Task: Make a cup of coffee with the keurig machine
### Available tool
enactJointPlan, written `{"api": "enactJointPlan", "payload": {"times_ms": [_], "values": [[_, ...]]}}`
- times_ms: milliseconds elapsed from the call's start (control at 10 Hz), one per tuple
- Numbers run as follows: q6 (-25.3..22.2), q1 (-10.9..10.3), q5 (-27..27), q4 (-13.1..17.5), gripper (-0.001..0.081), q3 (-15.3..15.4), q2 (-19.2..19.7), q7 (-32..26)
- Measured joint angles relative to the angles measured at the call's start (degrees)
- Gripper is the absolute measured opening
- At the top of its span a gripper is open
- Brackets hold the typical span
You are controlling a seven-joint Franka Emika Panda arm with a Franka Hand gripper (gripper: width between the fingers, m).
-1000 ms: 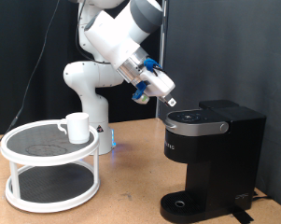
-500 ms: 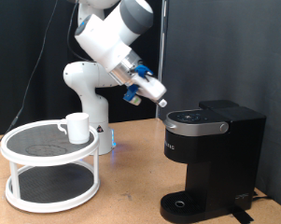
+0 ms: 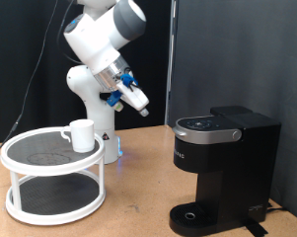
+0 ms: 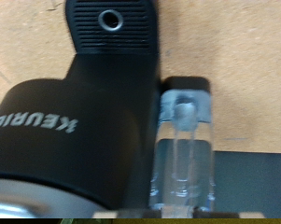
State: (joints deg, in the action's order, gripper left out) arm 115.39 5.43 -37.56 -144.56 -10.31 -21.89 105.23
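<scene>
Swinging away from the keurig machine [image 3: 222,170], the arm has carried its pincer [image 3: 142,107] toward the exterior view's left over the past second, from just above the machine's silver-ringed lid to open air between the machine and the robot's white base [image 3: 92,99]. The black brewer stands near the tabletop's [image 3: 138,197] right edge as the exterior view shows it, lid down, its round drip base [image 3: 195,217] at the front with nothing standing on it. The cup [image 3: 80,134], a small white mug, sits on the top tier of a white two-tier round rack [image 3: 54,178] near the tabletop's left edge, well apart from the machine. The pincer hangs high above the tabletop, angled down toward the exterior view's right, between rack and brewer and touching neither. Whether its fingers are spread or pressed together cannot be told from either picture; nothing is seen held between them. From the wrist view, the machine's black body [image 4: 75,131] with its KEURIG lettering and the perforated drip base [image 4: 110,28] lie below, beside a clear water tank [image 4: 184,149] on the wooden tabletop [image 4: 233,65]. A black curtain [image 3: 237,49] hangs behind the scene.
</scene>
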Motion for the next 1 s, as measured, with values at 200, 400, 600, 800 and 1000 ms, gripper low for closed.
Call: {"api": "enactJointPlan", "payload": {"times_ms": [200,400,600,800,1000], "values": [[-0.52,0.4,0.49,-1.06,0.0,-0.17,-1.25,-0.11],[-4.15,1.23,0.55,-1.05,0.0,-1.13,-1.51,0.29],[-9.76,3.54,1.34,-1.08,0.0,-3.65,-3.18,0.75],[-11.08,6.07,1.43,-1.77,0.0,-5.71,-5.39,1.1],[-16.66,8.05,4.4,-1.46,0.0,-8.63,-6.78,-0.18]]}}
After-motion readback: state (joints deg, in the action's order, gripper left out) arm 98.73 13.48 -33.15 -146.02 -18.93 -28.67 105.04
